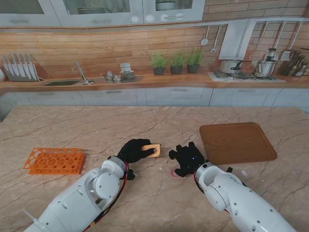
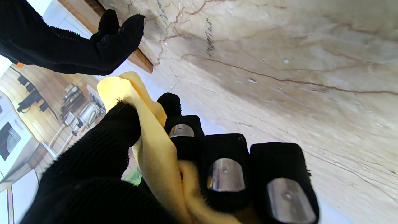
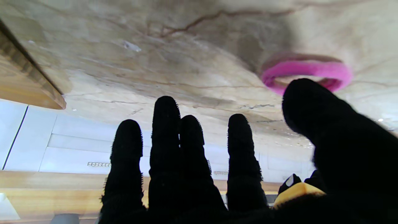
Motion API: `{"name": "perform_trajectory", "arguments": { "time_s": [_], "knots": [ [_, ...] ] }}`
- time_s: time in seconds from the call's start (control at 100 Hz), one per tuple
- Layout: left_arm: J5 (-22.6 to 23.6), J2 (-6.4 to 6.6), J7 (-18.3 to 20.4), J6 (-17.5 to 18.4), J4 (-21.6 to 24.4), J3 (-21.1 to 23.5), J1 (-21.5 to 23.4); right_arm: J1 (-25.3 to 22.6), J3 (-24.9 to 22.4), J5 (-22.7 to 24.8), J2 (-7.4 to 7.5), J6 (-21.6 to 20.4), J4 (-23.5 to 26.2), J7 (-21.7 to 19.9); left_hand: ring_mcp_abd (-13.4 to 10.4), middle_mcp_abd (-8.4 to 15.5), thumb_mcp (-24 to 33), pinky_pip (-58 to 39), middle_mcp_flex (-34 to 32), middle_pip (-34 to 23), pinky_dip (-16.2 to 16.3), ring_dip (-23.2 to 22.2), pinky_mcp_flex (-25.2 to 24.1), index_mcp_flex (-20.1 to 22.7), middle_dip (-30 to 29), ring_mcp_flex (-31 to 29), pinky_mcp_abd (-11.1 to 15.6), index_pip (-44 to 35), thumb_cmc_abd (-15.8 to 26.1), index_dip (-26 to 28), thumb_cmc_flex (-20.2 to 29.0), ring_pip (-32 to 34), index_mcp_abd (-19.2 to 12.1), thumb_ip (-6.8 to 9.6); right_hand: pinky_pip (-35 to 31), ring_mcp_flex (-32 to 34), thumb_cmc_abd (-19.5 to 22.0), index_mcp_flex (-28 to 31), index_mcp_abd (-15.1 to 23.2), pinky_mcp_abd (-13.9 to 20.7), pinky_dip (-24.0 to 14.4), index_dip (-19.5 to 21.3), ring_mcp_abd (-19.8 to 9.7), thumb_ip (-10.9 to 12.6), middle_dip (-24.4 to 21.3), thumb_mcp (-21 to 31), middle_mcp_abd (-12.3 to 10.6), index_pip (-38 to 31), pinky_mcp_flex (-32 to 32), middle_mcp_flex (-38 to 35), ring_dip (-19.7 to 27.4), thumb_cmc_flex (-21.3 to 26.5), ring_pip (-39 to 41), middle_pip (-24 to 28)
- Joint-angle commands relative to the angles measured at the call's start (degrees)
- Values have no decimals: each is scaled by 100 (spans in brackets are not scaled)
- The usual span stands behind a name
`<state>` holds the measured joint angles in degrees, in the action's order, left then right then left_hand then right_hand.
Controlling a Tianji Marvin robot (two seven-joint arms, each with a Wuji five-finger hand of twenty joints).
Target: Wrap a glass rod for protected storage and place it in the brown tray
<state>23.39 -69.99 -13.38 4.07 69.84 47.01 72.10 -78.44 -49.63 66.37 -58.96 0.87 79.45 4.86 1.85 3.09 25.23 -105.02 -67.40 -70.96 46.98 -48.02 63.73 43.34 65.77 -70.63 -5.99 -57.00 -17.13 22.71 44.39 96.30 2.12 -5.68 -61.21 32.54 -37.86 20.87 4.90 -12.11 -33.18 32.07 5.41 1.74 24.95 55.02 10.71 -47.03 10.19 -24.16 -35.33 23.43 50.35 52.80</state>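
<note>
My left hand [image 1: 135, 151] is shut on a yellow-tan wrap roll [image 1: 153, 150], held just above the table centre; the left wrist view shows the soft yellow wrap [image 2: 149, 149] squeezed between thumb and fingers. No glass rod can be made out inside it. My right hand [image 1: 187, 158] hovers flat with fingers spread and holds nothing. A pink band ring [image 3: 306, 74] lies on the marble right under its thumb, peeking out at the hand's near-left edge [image 1: 174, 172]. The brown tray [image 1: 236, 142] sits to the right, nothing in it.
An orange test-tube rack [image 1: 54, 160] lies at the left of the marble table [image 1: 145, 121]. The kitchen counter with sink and plants runs along the far wall. A small white speck [image 1: 244, 173] lies near the tray's near edge.
</note>
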Motion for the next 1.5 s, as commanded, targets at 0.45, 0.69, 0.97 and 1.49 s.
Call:
{"name": "perform_trajectory", "arguments": {
  "time_s": [0.45,0.69,0.97,1.49],
  "knots": [
    [70,45,37,-107,299,103,259,-378,-49,159,36,-77,208,5,237,184,172,-1496,-311,-357,181,34,-6,137,-10,-219,164,-138,121,-56,-87,609,73,-95,-212,-181,-295,485,490,41,207,362,-236,123,80,545,129,-1047,-116,441,31,202,264,342],
    [118,59,16,-125,385,125,341,-508,-129,192,41,-122,246,75,237,172,175,-1496,-281,-348,174,36,-8,111,-8,-219,153,-126,132,-55,-91,609,76,-96,-199,-104,-364,1389,1749,25,226,-335,-217,-494,72,951,21,-2288,-169,107,20,688,308,326],
    [144,67,19,-138,408,125,365,-673,-423,214,29,-324,450,135,237,159,176,-1496,-253,-338,162,37,-9,91,-4,-218,146,-111,140,-56,-82,610,86,-94,-191,-62,139,1504,1580,-4,215,-500,-161,-443,71,773,-41,-2112,-178,-246,-7,644,328,277],
    [101,-22,-59,-320,145,-78,111,-448,-687,-503,-164,-560,614,371,227,212,156,-1496,-426,-501,261,22,-6,309,7,-219,131,-209,21,-32,-134,672,117,-72,-190,31,266,1879,1388,9,196,-811,-148,-633,57,550,-140,-1820,-126,-595,-10,732,281,156]
  ]
}}
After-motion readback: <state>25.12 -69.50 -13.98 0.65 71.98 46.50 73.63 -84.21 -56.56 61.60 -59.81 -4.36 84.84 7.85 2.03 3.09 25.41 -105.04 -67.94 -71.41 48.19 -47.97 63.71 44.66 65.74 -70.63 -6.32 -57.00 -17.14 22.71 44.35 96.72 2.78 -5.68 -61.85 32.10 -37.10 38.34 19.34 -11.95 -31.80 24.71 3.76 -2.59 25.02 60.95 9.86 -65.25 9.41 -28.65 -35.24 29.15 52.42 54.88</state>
